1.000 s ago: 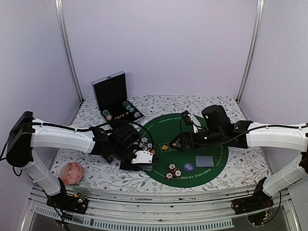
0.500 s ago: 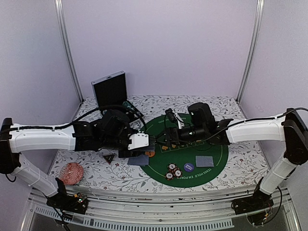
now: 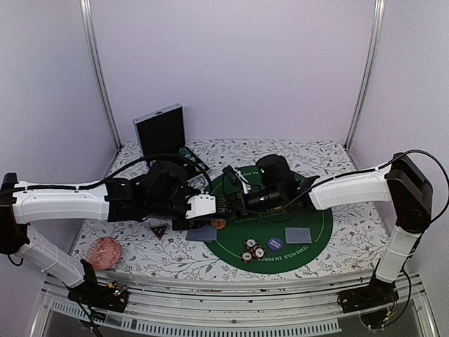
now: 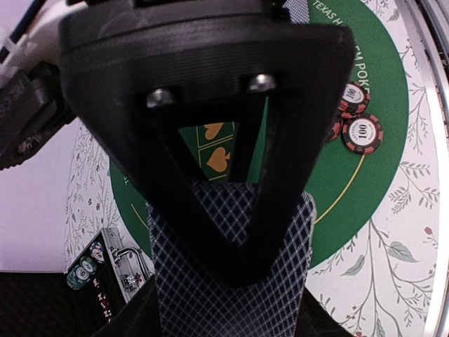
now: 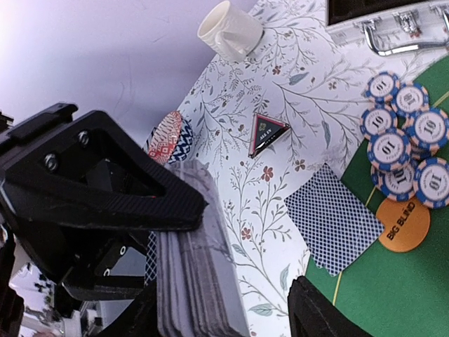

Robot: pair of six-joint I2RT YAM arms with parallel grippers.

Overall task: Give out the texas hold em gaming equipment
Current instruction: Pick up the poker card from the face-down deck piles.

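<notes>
The left arm (image 3: 70, 200) lies stretched low across the floral counter (image 3: 140, 261), from the left wall to the edge of the green mat (image 3: 316, 217). The left fingers (image 4: 242, 261) are about half closed, clamped on a deck of playing cards (image 5: 200, 267) (blue-grey diamond backs, seen edge-on from the right wrist). Below them, the black triangular marker (image 3: 159, 229) and a single card (image 3: 202, 234) lie on the counter, and the orange button (image 3: 219, 225) lies on the mat beside some blue chips (image 5: 400, 154). The right fingers (image 3: 233, 203) face the deck from the other side, parted around it with a gap on one side, so they have no grip. The right arm (image 3: 351, 188) reaches in from the right, with its elbow raised near the wall.
</notes>
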